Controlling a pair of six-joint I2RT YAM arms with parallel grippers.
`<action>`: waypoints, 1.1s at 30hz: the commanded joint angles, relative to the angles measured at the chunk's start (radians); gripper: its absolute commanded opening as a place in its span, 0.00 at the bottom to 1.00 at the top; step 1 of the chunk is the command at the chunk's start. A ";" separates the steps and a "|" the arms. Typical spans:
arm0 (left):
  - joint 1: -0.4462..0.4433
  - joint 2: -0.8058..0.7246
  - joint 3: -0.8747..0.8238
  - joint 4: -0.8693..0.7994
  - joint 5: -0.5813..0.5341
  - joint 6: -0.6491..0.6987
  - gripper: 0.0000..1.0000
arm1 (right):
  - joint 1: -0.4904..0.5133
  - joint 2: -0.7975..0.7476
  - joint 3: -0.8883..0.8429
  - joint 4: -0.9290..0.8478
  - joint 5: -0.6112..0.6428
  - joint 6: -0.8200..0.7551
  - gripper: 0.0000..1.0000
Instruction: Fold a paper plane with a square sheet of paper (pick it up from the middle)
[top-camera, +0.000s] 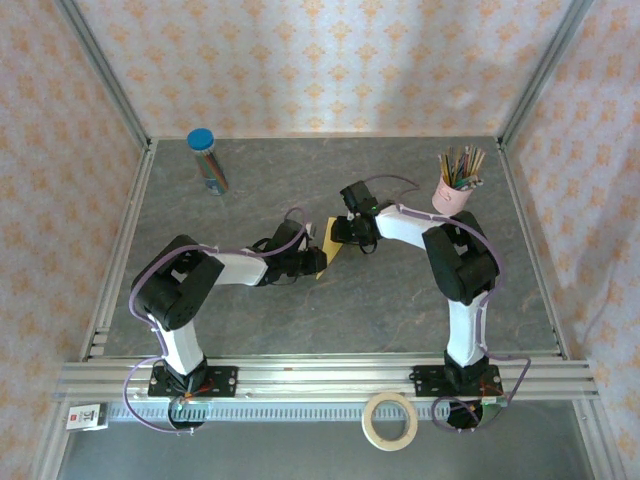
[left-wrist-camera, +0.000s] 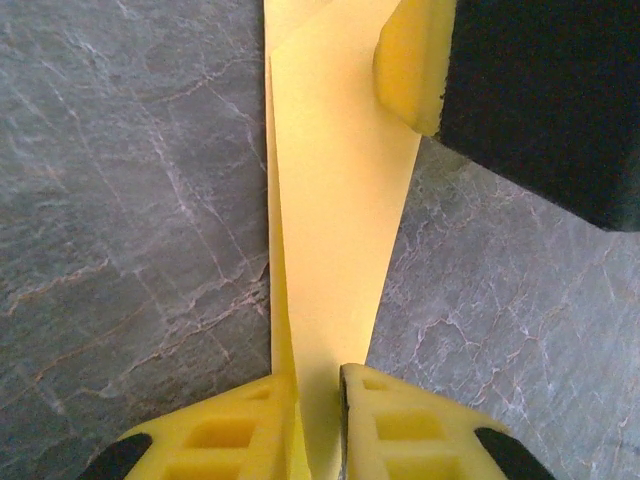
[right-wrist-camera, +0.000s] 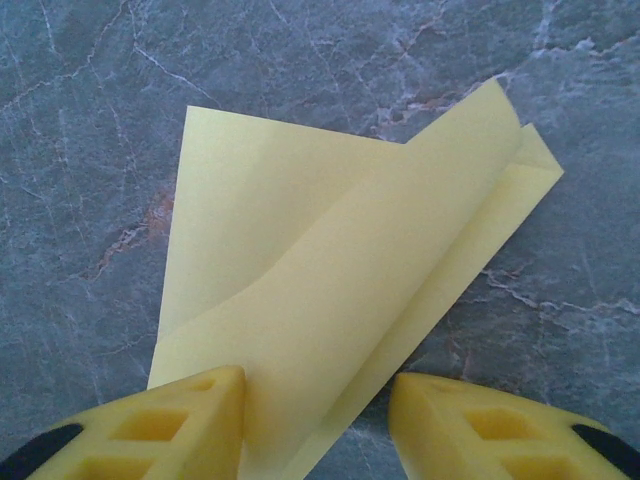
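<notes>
Square sheet of paper (top-camera: 327, 257), partly folded, lies mid-frame on the table (top-camera: 300, 320). Left gripper (left-wrist-camera: 318, 425): jaws pinched on its folded edge. Right gripper (right-wrist-camera: 315, 420): jaws apart, straddling the curled flap. Step, likely: creasing a fold. Next: press the flap flat, edges aligned.

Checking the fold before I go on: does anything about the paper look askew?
Yes. In the right wrist view the folded-over flap of the yellow sheet bulges in a curve instead of lying flat. At the far corner its edge sits offset from the layer beneath. The open right gripper straddles it.
</notes>
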 joint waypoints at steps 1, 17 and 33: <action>0.008 0.032 -0.024 0.004 -0.004 -0.010 0.17 | 0.001 0.130 -0.046 0.042 0.028 0.008 0.44; 0.011 0.045 -0.030 0.004 0.012 -0.004 0.21 | -0.012 0.109 -0.071 0.068 0.018 0.006 0.41; 0.019 0.088 -0.024 0.006 0.052 -0.005 0.16 | -0.027 0.026 -0.059 0.074 0.000 0.001 0.40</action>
